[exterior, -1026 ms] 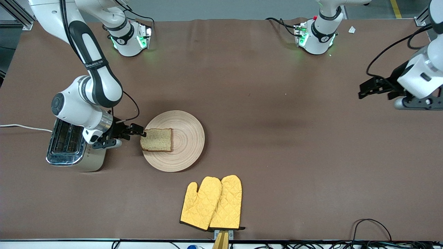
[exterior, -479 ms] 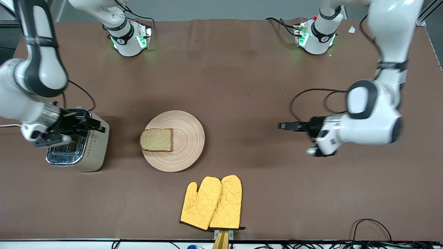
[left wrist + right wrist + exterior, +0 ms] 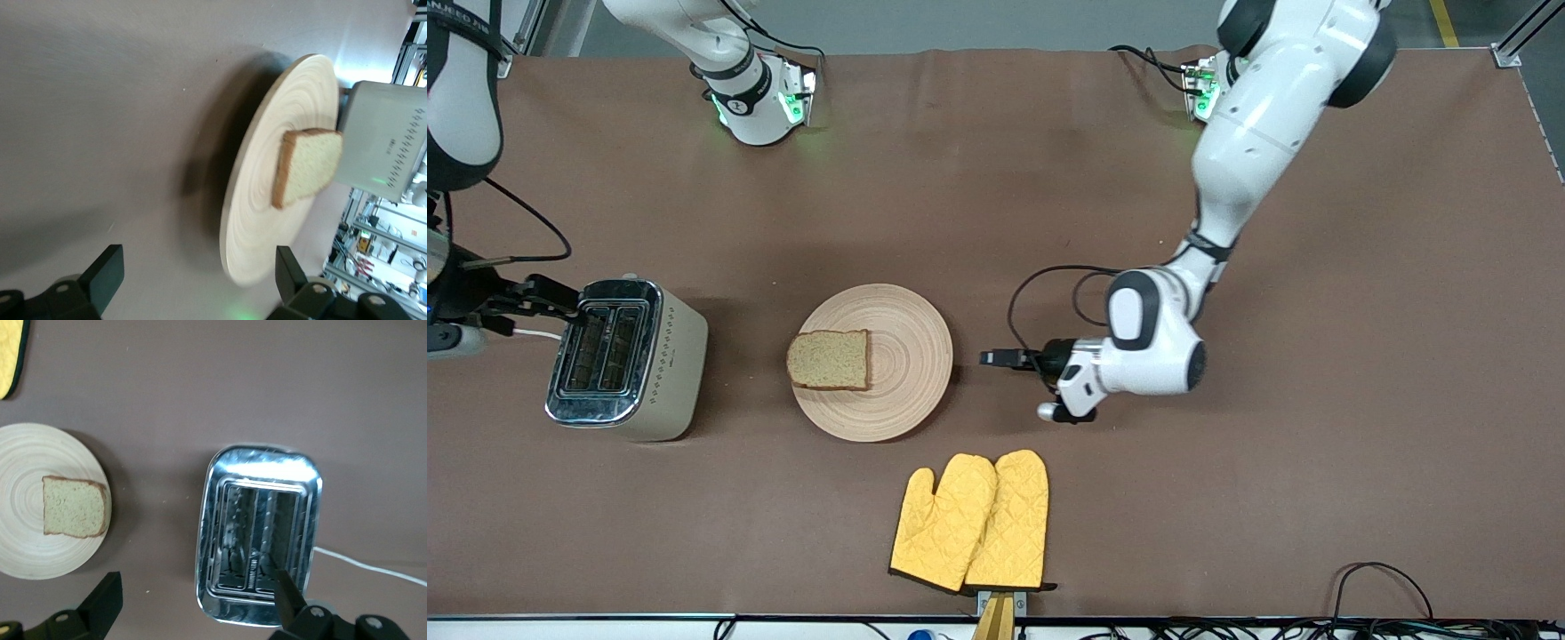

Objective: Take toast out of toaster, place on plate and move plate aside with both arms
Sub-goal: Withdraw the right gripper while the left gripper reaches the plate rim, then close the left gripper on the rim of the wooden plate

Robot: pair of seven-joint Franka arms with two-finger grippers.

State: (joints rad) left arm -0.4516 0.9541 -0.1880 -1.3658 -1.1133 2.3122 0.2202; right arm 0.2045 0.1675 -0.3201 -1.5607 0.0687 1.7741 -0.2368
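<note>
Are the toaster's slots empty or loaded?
Empty: both slots of the toaster show only bare wire guides; the toast lies on the plate.

brown table (image 3: 1103,178): plate (image 3: 911,391), toaster (image 3: 627,360), mitts (image 3: 974,520)

We found almost nothing that could be read. The right arm (image 3: 463,80) carried a line of dark lettering on its black band at the top corner of the front view, but it was cut off by the edge and we could not make out the word. The toaster (image 3: 627,360) bore a row of small diamond marks along its side, a pattern and not writing. We saw no legible text elsewhere.
</note>
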